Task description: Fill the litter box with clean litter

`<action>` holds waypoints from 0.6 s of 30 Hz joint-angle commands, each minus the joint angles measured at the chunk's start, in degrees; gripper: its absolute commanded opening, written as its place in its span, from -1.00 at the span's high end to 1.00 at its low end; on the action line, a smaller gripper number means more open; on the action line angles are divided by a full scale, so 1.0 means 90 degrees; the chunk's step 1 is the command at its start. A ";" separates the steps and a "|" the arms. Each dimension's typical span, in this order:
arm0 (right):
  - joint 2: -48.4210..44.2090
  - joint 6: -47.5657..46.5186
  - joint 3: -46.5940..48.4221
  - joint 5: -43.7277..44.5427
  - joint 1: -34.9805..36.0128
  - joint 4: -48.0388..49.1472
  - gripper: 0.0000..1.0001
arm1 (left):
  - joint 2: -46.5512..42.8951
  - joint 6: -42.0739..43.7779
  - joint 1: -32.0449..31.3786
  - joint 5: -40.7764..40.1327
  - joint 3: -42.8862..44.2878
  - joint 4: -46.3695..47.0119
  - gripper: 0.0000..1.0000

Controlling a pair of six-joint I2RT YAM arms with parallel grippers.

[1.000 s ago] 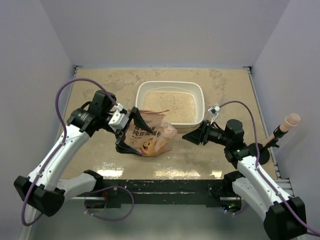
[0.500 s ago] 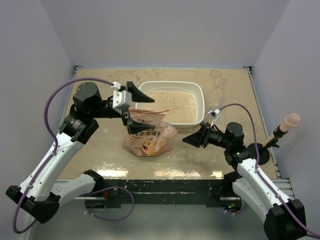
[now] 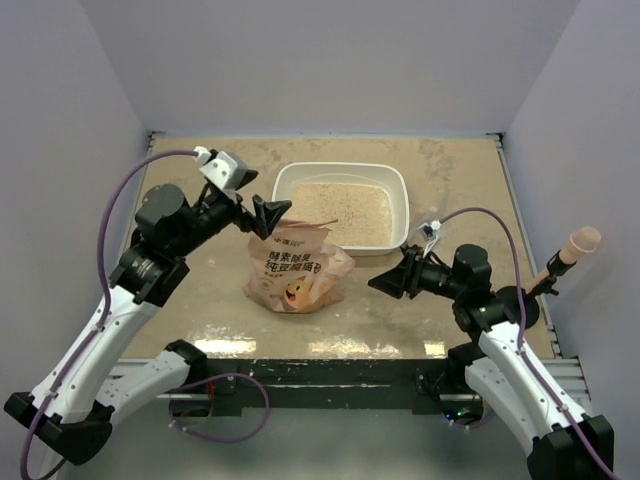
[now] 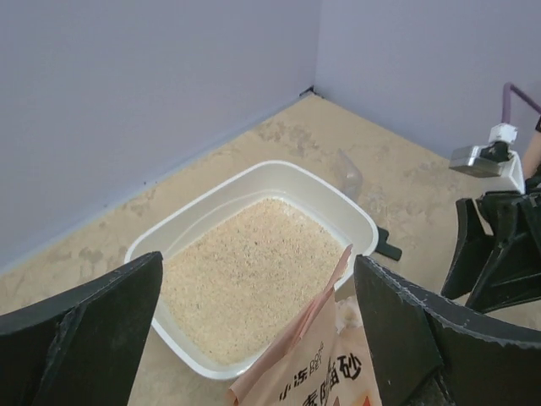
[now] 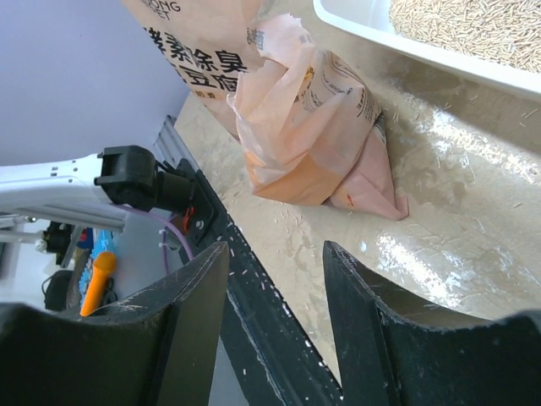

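The litter box (image 4: 220, 205) is smooth, glossy white plastic, the clean litter (image 4: 245, 275) fine, matt and grainy, and ahead of the matt black, dust-speckled right fingers (image 5: 190, 326) the bag (image 5: 296, 118) is thin crinkled film on a mottled, glossy table (image 5: 456, 228).

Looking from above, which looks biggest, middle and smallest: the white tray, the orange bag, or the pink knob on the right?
1. White tray, biggest.
2. Orange bag, only a little smaller.
3. Pink knob, by far the smallest.
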 commanded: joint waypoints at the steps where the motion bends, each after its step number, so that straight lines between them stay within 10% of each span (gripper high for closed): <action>1: -0.0159 -0.0372 0.0302 0.0053 -0.0014 -0.0332 -0.07 | 0.0424 0.0009 0.0011 -0.0263 0.0248 -0.1465 -1.00; 18: -0.0452 -0.0861 0.0683 -0.0054 -0.0014 -0.1173 -0.09 | -0.0817 -0.0293 0.1310 0.1951 -0.2300 -0.0862 -1.00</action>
